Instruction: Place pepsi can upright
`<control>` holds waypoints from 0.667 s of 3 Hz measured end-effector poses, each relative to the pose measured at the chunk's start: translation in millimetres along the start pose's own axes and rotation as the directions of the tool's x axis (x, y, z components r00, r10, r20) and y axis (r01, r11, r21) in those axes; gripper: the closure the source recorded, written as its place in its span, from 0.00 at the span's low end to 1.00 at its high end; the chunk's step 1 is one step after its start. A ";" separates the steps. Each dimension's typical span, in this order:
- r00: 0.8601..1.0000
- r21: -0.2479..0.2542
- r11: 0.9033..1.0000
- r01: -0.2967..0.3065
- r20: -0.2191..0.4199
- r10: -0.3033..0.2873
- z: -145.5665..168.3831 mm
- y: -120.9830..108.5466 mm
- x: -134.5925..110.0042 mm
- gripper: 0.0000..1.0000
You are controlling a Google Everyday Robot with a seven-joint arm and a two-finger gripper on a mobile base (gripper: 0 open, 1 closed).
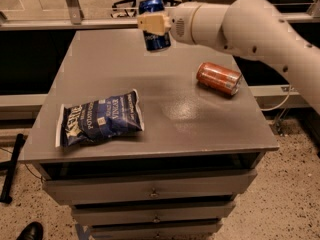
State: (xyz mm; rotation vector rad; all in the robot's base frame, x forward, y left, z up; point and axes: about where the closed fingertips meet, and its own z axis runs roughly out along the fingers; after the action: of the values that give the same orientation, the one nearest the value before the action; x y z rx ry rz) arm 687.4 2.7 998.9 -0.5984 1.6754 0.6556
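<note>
Camera view: the gripper (pixel 154 24) hangs above the tabletop's (pixel 200 119) far part — jaws clamped on the pepsi can (pixel 157 41), nearly upright — well apart from the orange can (pixel 218 78).

Grey surface (pixel 200 129): blue chip bag (pixel 100 118) flat at front-left, label up. Orange-red can (pixel 218 78) on its side at right, well apart from the bag. Drawers (pixel 150 189) stacked below. Black shoe (pixel 29 231) on the speckled floor (pixel 290 204), bottom-left.
</note>
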 end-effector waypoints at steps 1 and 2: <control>0.999 -0.021 0.999 0.036 0.007 -0.036 12.2 20.9 40.3 1.00; 0.999 -0.028 0.999 0.039 0.006 -0.039 14.7 26.3 41.5 1.00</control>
State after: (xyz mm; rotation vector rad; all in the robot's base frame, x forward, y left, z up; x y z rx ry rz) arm 671.6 30.1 958.6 -0.6472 1.6478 0.6535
